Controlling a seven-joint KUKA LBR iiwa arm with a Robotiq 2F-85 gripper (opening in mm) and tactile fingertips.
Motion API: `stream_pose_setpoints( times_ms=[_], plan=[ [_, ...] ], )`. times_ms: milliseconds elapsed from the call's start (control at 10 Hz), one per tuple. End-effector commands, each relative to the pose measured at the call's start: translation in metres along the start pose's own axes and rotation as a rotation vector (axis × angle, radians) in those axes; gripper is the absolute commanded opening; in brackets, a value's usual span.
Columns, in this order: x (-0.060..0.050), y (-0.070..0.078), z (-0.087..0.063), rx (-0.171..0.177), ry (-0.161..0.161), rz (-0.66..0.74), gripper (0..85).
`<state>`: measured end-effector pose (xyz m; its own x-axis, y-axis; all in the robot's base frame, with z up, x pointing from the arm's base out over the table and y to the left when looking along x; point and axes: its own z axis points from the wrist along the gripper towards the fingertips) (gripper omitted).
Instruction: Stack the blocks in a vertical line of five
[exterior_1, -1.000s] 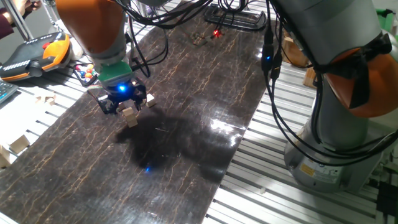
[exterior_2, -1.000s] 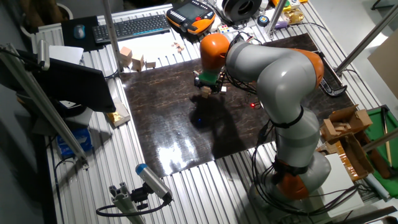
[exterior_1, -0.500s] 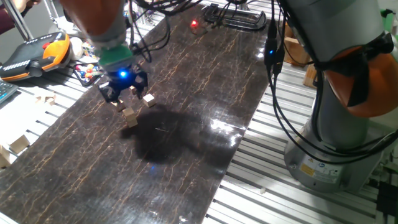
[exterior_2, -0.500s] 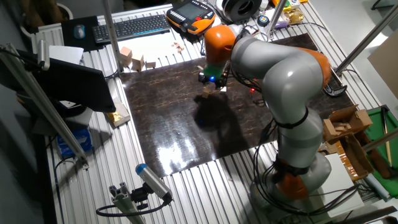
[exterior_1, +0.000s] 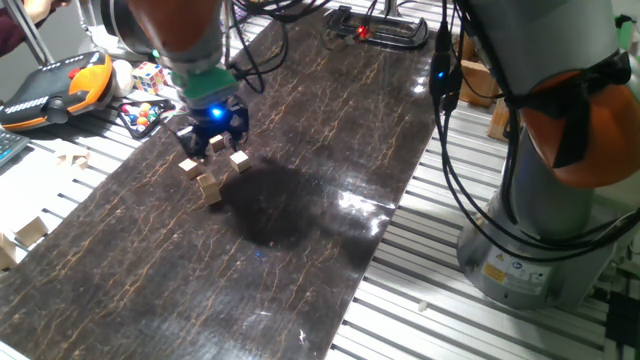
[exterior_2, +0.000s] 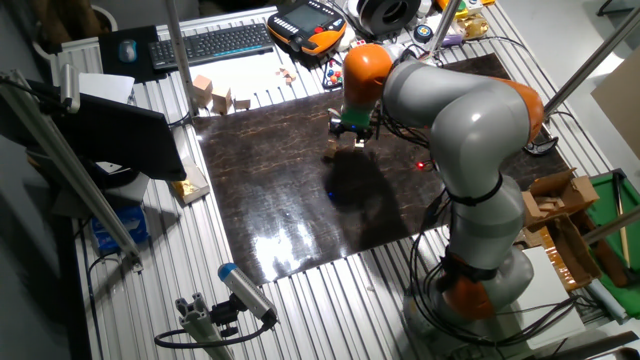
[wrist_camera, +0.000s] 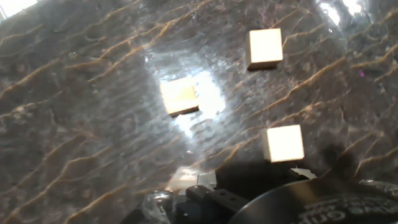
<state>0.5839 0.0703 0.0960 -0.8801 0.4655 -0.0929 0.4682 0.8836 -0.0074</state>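
Gripper (exterior_1: 214, 141): hung above the loose blocks; the jaws are apart.
Blocks: a short stack (exterior_1: 209, 187) is seen on the dark surface (exterior_1: 300, 200); loose ones (wrist_camera: 265, 47) (wrist_camera: 180, 96) (wrist_camera: 283, 143) lie flat nearby, apart, leaving room for a grasp.

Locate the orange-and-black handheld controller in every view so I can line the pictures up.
One fixed view: the handheld controller lies at the upper left edge, off the dark marbled board.
The other fixed view: the controller is at top centre, beyond the board's far edge.
Hand view: not in it; the board shows, with three blocks and part of the gripper.
Shared landmark: the dark marbled board.
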Motion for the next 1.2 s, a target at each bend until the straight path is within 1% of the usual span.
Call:
stream_pose_setpoints(
  times_ms=[0,200,600,700,900,1000,1100],
  plan=[
    [-0.002,-0.003,0.002,-0.001,0.001,-0.008,61.0],
    [-0.007,-0.01,0.009,-0.007,0.003,-0.021,61.0],
    [-0.009,-0.026,0.028,-0.014,-0.005,-0.064,60.0],
    [-0.009,-0.029,0.034,-0.017,-0.007,-0.082,60.3],
    [-0.01,-0.03,0.039,-0.011,-0.007,-0.099,60.3],
    [-0.009,-0.031,0.042,-0.018,-0.002,-0.105,60.3],
    [-0.009,-0.032,0.045,-0.019,-0.005,-0.109,60.3]
  ],
)
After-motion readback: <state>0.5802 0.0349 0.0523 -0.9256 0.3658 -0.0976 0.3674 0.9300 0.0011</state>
